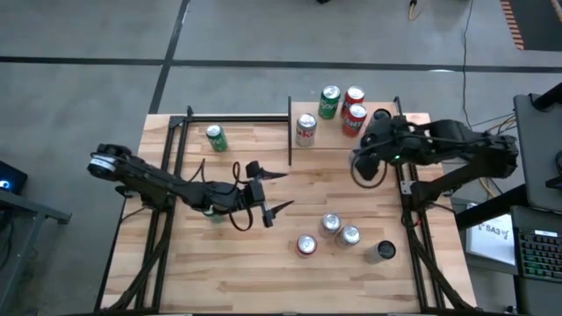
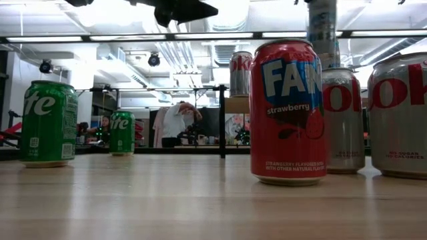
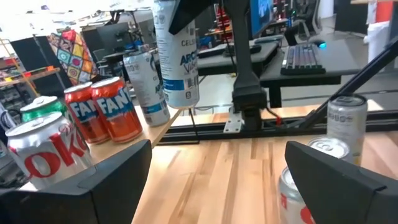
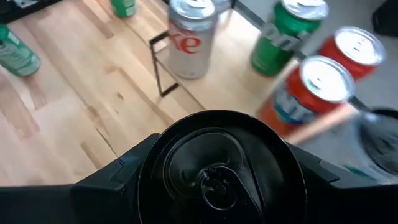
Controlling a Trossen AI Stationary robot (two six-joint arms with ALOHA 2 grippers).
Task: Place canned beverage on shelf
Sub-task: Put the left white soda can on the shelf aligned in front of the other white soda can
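The right gripper (image 4: 217,186) clasps a dark-topped can (image 4: 219,163) above the shelf (image 1: 386,132) at two o'clock on the table (image 1: 263,263). The left gripper (image 1: 279,190) hangs at centre, fingers spread, holding nothing.

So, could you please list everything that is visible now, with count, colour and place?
shelf: one, light wood with black posts, table's far right.
shelf cans: five; one green, two red, one silver, one white and blue.
green cans: two, on the table's left.
front cans: four; three silver, one red, table's near right.
held can: one, white and blue, above the shelf.
person: one, white top, room behind.
left gripper: open, mid-table.
right gripper: closed on the held can.
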